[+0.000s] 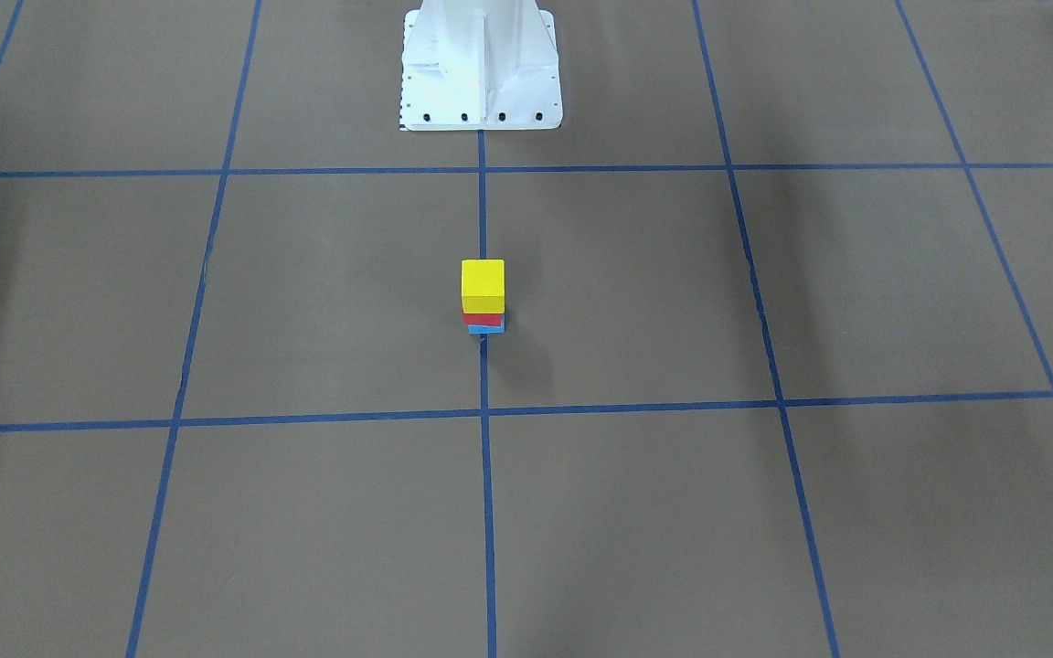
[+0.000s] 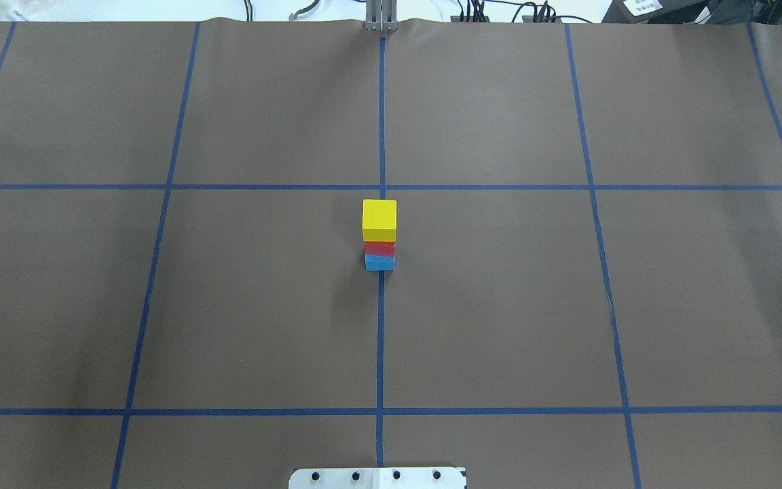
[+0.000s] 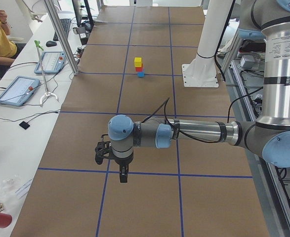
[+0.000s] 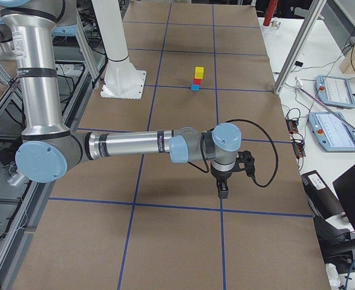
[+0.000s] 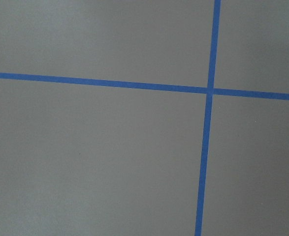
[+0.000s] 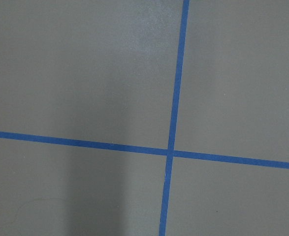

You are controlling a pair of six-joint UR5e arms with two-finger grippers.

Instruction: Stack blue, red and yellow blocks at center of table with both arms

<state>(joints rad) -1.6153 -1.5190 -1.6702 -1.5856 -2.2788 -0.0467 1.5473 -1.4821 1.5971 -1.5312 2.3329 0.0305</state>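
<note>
The brown paper-covered worktop (image 2: 262, 305) is divided by blue tape lines (image 2: 160, 187) into large squares. At its center stands one tower. The light blue cube block (image 2: 379, 263) lies on the paper, the red cube block (image 2: 379, 248) sits on it, and the yellow cube block (image 2: 379, 217) is on top. The tower stands upright on the middle tape line, between two cross lines, and nothing touches it. On every side of it we see bare paper, so the room around it is open up to the worktop's edges. The white metal pedestal (image 1: 481, 64) of the robot is on the same middle line, well apart from the tower.

Both arms are stretched out over the two ends of the worktop, far from the tower. The left claw (image 3: 123, 175) points downward well above the worktop at the left end. The right claw (image 4: 223, 188) hangs in the same manner at the right end. These claws appear only in the side views, so we cannot tell if they are spread or pressed together. Each wrist camera shows only paper and a crossing of tape lines.
</note>
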